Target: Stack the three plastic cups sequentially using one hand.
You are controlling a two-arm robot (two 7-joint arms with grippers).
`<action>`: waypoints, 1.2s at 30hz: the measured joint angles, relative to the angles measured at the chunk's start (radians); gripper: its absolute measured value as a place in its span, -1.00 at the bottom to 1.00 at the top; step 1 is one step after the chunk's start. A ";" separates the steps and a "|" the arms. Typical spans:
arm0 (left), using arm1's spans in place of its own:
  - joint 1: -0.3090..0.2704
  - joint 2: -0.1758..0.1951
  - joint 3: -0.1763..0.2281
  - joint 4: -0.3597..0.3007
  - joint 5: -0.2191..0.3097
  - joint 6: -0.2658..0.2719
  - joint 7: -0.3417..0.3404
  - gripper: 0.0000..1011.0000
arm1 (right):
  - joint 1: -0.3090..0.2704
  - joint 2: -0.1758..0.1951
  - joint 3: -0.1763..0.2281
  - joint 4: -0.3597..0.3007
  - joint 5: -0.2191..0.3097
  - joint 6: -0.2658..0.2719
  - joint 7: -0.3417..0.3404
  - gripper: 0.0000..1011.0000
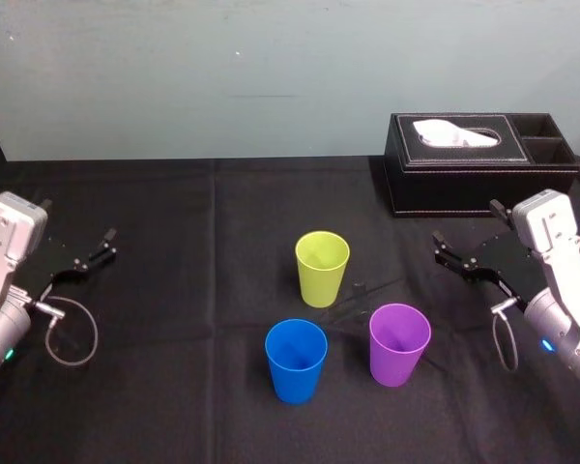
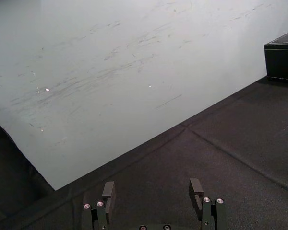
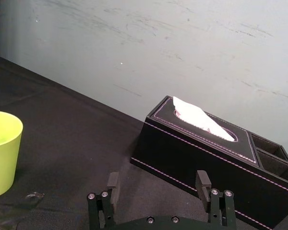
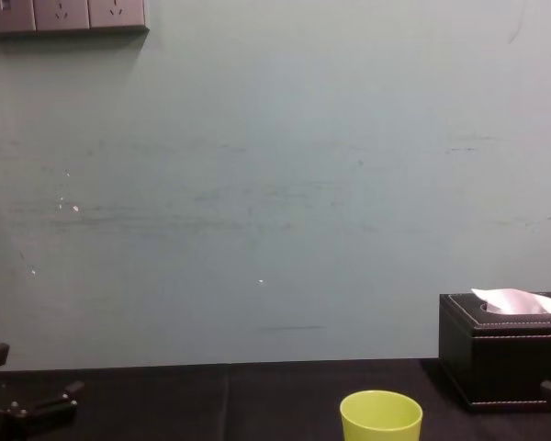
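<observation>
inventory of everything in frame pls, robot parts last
green cup: 1, yellow-green, mid-table, upright, behind the other two
blue cup: 1, blue, front, upright, left of the purple one
purple cup: 1, purple, front right, upright
clear scrap: 1, transparent, between the cups, cannot tell what it is
tissue box: 1, black, back right by the wall, white tissue poking out
cloth: 1, black, covers the table
wall: 1, pale blue-green, behind the table
sockets: one row, pale, high on the wall
left claw: 1, black, open, table's left, clear of the cups
right claw: 1, black, open, table's right, near the tissue box
</observation>
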 joint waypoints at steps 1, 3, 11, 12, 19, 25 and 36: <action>0.000 0.000 0.000 0.000 0.000 0.000 0.000 1.00 | 0.000 0.000 0.000 0.000 0.000 0.000 0.000 0.98; 0.000 0.000 0.000 0.000 0.000 0.000 0.000 1.00 | 0.000 0.000 0.000 0.000 0.000 0.000 0.000 0.98; 0.000 0.000 0.000 0.000 0.000 0.000 0.000 1.00 | 0.000 0.000 0.000 0.000 0.000 0.000 0.000 0.98; 0.000 0.000 0.000 0.000 0.000 0.000 0.000 1.00 | 0.000 0.000 0.000 0.000 0.000 0.000 0.000 0.98; 0.000 0.000 0.000 0.000 0.000 0.000 0.000 1.00 | 0.000 0.000 0.000 0.000 0.000 0.000 0.000 0.98; 0.000 0.000 0.000 0.000 0.000 0.000 0.000 1.00 | 0.000 0.000 0.000 0.000 0.000 0.000 0.000 0.98; 0.000 0.000 0.000 0.000 0.000 0.000 0.000 1.00 | 0.000 0.000 0.000 0.000 0.000 0.000 0.000 0.98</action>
